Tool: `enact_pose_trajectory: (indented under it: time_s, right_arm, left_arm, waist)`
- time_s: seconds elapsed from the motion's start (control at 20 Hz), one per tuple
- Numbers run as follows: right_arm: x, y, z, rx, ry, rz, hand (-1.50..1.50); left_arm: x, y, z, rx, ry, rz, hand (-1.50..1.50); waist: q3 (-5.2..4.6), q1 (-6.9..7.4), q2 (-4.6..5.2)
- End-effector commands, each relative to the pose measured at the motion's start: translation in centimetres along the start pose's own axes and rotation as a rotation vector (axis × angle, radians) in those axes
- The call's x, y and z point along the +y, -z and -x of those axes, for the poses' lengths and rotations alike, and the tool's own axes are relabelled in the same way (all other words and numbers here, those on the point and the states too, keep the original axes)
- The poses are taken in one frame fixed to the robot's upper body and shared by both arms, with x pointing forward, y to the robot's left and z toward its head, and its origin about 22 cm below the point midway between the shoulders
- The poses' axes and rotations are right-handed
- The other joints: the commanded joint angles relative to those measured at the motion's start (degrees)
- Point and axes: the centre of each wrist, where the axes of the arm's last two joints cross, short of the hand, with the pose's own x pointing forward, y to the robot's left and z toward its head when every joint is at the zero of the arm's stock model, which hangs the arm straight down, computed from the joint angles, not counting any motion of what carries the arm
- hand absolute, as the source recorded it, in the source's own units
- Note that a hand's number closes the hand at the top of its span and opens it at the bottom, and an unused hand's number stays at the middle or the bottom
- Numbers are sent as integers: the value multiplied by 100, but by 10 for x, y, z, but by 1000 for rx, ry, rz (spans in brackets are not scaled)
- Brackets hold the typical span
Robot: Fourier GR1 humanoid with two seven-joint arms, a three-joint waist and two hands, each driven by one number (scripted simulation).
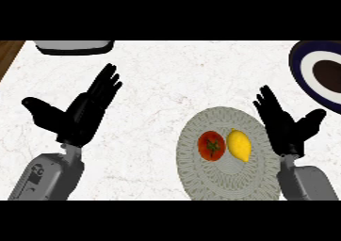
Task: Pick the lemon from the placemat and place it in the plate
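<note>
Item: lemon point(239, 145), yellow, oval. Lies on the round grey placemat point(201, 179), near its middle, touching or just beside a red tomato point(211, 145) on its far side from the right hand. Not yet lifted.

Item: right hand point(288, 124). Fingers point(269, 104) straight and released, grasping nothing, pointing away from the robot. The palm overlaps the placemat's right edge. The lemon sits just beside the heel of this hand, on the thumb-opposite side, below the fingertips' line. Judged: the hand stands there as the nearer one, ready for the pick.

Item: left hand point(79, 113). Released, fingers up, resting over bare table point(152, 80), well apart from the lemon, tomato between them in line. Judged idle.

Item: plate point(302, 70), dark blue rim, white band, dark centre; at the table's far right edge, partly cut off. It lies beyond and outward of the right fingertips, holding nothing visible. Judged: placement there keeps the carry short.

Item: grey object point(72, 45), far edge, cut off; kind cannot be told.
</note>
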Motion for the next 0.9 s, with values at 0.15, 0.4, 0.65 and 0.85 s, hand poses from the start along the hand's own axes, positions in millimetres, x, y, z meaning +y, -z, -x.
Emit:
enact_pose_trajectory:
  time_s: [0.15, 0.4, 0.65, 0.85]
  right_arm:
    - [94, 16, -42, -81, -96, -94, 150]
    - [68, 18, -51, -384, -498, 228, -150]
    - [128, -18, 15, -461, -513, 207, -150]
    - [146, -50, 26, -501, -586, 269, -150]
  left_arm:
    - [52, -26, 36, 38, 230, -142, 0]
    - [74, -59, 62, 106, 258, -213, 0]
    - [100, -85, 76, 84, 281, -234, 0]
    - [91, -66, 89, 74, 278, -253, 0]
  waist:
    - [-121, 170, -60]
    - [-151, 188, -144]
    - [-111, 99, -71]
    - [-114, -20, -82]
